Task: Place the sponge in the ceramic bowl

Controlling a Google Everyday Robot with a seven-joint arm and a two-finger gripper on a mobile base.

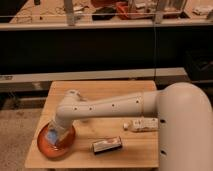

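Observation:
A reddish-orange ceramic bowl (48, 153) sits on the front left corner of the wooden table (105, 100). My white arm reaches from the right across the table and bends down toward the bowl. The gripper (53, 136) is above the bowl, roughly over its middle. A small blue sponge (50, 135) shows between the fingers, and the gripper looks shut on it. The sponge's underside and the bowl's floor beneath it are hidden by the gripper.
A white packet (141, 124) lies on the table's right side, close under my arm. A dark rectangular box (106, 145) lies near the front edge, just right of the bowl. A metal rail and dark shelving run behind the table.

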